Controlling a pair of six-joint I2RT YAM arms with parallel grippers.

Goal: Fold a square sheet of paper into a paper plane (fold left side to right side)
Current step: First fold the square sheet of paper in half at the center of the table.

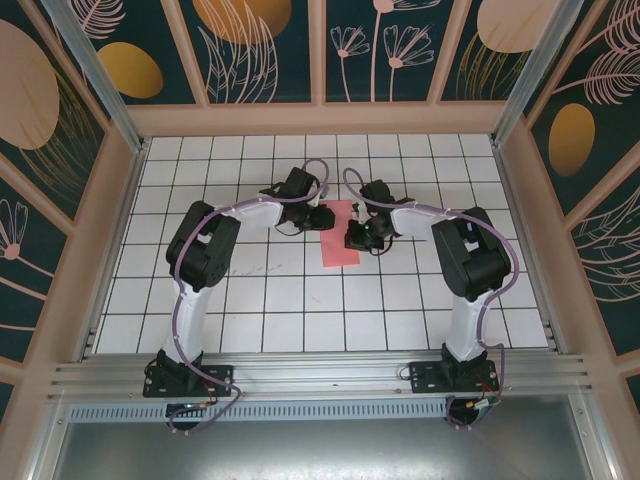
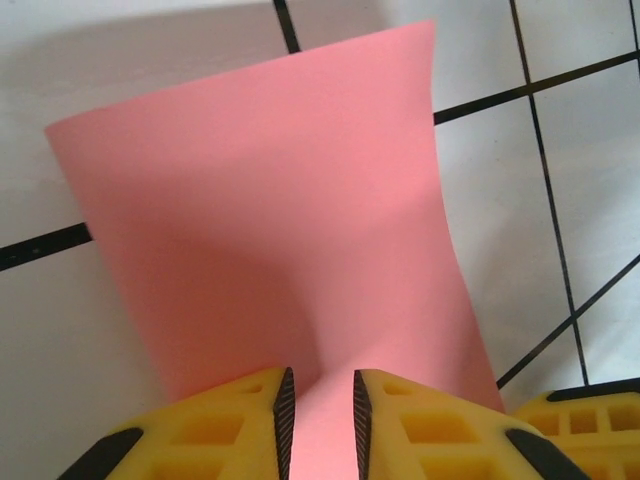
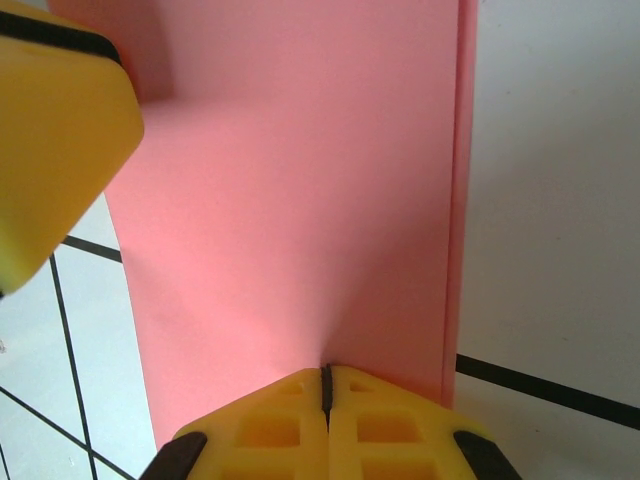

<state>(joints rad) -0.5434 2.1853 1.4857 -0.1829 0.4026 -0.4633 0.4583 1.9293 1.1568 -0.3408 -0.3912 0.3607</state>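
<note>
a: count for me. how many sheets?
b: one. the square sheet of paper (image 1: pixel 338 240), coral red, lies mid-table between the grippers. from above it reads as a tall narrow strip, not a full square.
a: arms?
b: two. the left arm (image 1: pixel 200 250) reaches in from the left and the right arm (image 1: pixel 470 255) from the right, so there is one gripper on each long side of the sheet.
a: left gripper?
b: the left gripper (image 2: pixel 320 385) has its two yellow fingers (image 2: pixel 255 400) a narrow slot apart. a raised ridge of paper runs into that slot. i can't tell whether the pads bite on it.
a: and the right?
b: the right gripper (image 3: pixel 325 372) has its fingers pressed together, seam closed, at the sheet's near edge. the paper puckers toward the seam, so it is pinched there.
a: edges?
b: in the right wrist view the right-hand long edge shows a second layer, a thin strip just past the top one. in the left wrist view the far edge curves and the sheet bows up off the table (image 1: pixel 250 300).
a: room to move?
b: bare white tiles lie all round the sheet, and the side walls (image 1: pixel 115 220) stand well apart from it. the tight spot is over the paper, where the two grippers come near each other.
</note>
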